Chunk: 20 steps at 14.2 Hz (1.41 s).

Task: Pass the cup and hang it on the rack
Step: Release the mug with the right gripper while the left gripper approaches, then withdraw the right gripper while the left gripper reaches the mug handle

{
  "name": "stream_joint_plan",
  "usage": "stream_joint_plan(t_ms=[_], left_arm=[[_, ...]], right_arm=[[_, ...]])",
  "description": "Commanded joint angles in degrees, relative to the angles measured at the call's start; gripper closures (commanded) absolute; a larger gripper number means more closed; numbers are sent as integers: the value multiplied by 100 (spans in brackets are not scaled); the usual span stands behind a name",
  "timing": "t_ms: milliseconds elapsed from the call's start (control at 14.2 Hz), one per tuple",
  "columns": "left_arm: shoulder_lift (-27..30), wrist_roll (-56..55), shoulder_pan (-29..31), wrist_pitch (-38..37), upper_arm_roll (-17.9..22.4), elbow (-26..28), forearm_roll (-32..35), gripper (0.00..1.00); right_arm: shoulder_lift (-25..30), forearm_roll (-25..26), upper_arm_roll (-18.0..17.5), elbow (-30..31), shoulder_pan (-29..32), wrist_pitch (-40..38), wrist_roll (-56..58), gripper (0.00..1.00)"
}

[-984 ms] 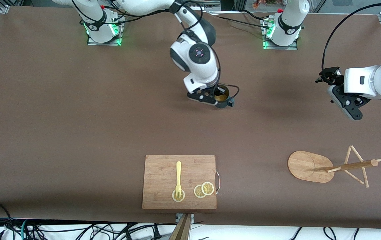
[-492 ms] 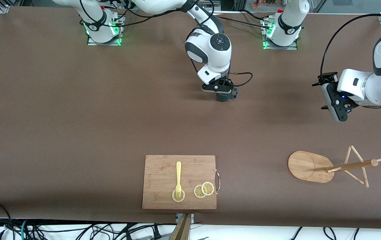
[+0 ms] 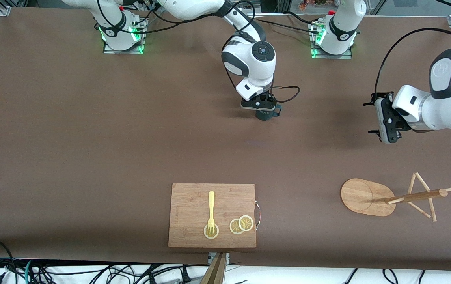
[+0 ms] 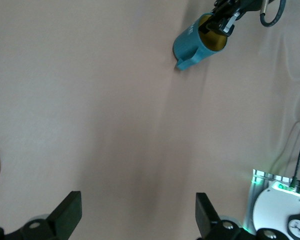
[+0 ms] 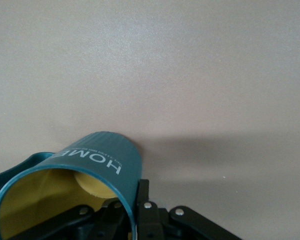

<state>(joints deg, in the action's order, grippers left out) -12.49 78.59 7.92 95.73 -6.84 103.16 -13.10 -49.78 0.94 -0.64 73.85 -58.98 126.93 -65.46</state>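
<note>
Teal, the cup (image 3: 265,114) stands on the table, its rim still in our right gripper (image 3: 259,105), well apart from the rack (image 3: 368,196). Our left gripper (image 3: 384,119), jaws wide, should approach the handle slowly.

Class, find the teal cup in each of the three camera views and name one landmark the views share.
Front view: the cup sits under the right gripper, mid-table, near the bases.
Left wrist view: cup at the top, gripped at its rim.
Right wrist view: cup fills the lower corner, ochre inside showing.
Shared landmark: the right gripper clamped on the rim.
</note>
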Motion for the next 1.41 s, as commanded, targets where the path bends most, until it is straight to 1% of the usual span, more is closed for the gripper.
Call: stream_joint_plan(t_ms=[0,70,141,211,352,422,492,633,773,914,984,1055,1125,1195,1336], left_arm=[[106,692,140,384,-2,476,-324,0],[106,789,131,480,-2,537,-333,0],[106,885,122,603,-11,616,-359,0],[106,1043,96,761,-11,722,-438,0],[89,1700,70,1340,-11,1186,-779,0],[88,2043,69,1647,-11,1458,-1008,0],[80,2394,69,1964,-11,1696,-1219,0],[-104,2862,34,2465,-28,1926,-1466,0],[-271,3240,-140,2660,-55,1918,-1545,0],[-403,3723,-343,2696,-81,1927,-2000,0],[-526,3908,-413,2731,-107,1918,-2238,0],[-666,4031,-501,2836,-177,1901,-2406,0],[-815,4146,-606,3037,-212,1892,-2503,0],[-973,4277,-686,3204,-274,1892,-2635,0],[-1220,4829,-721,3390,-423,1909,-3160,0]], right_arm=[[-102,99,73,-204,-78,-19,-37,62],[-85,99,73,-204,-78,-28,-46,48],[-59,99,73,-204,-78,-62,-46,39],[-15,73,73,-213,-61,-98,-37,37],[248,38,99,-213,-26,-360,-11,25],[415,37,99,-222,1,-579,-2,16],[625,37,108,-222,53,-781,24,3],[1152,20,73,-213,325,-1160,77,1],[1653,37,125,-160,597,-1668,86,1],[2075,20,449,-160,791,-2319,208,1],[2295,2,581,-108,879,-2556,531,1],[2549,-85,669,-3,1036,-2750,934,1],[2726,-373,740,50,1264,-2926,1251,1],[2876,-567,889,68,1406,-3154,1524,1],[3078,-604,1327,77,1434,-3594,2026,1]])
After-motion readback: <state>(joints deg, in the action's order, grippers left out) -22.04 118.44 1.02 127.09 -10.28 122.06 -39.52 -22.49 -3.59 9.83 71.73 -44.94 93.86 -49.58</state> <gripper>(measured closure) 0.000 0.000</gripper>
